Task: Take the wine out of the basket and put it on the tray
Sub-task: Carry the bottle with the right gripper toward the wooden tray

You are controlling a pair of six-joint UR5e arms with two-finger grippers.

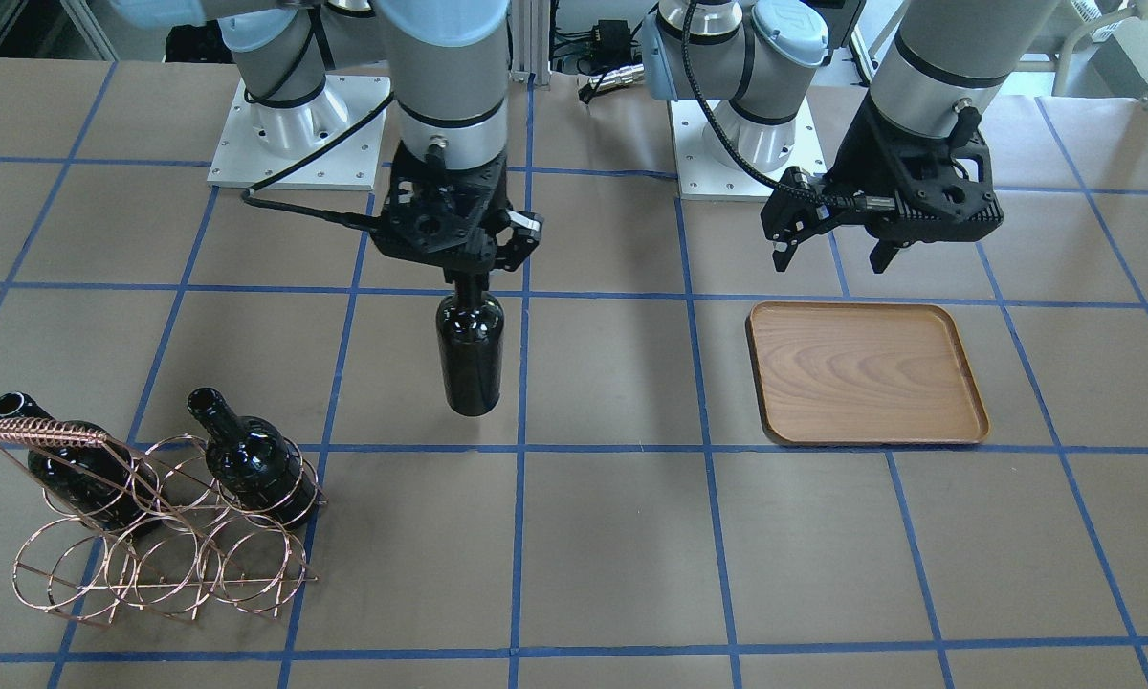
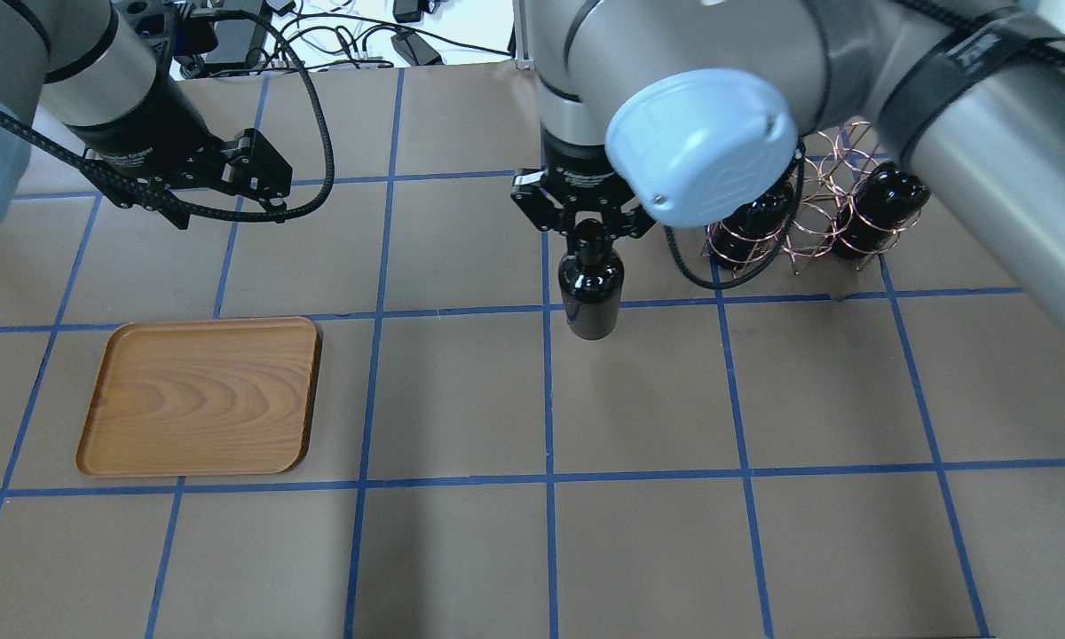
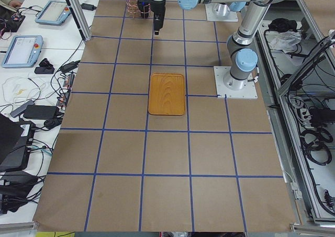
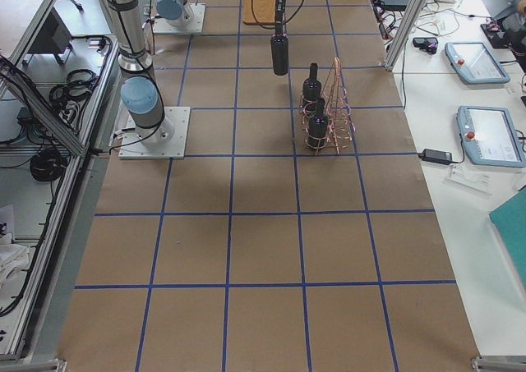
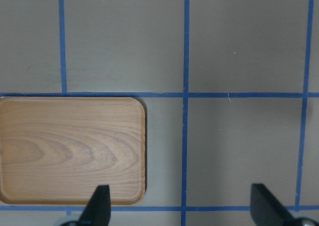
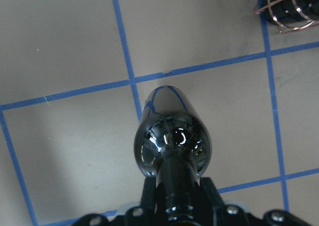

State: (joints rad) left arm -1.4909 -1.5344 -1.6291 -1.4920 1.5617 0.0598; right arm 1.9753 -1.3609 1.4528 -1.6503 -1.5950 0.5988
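My right gripper is shut on the neck of a dark wine bottle and holds it upright over the middle of the table, between basket and tray. The bottle also shows in the overhead view and the right wrist view. The copper wire basket stands on the table's right side and holds two more bottles. The wooden tray lies bare on the left side. My left gripper is open and empty, hovering beside the tray's back edge.
The table is covered in brown paper with a blue tape grid. The two arm base plates sit at the robot's side. Monitors and cables lie on side benches beyond the table ends.
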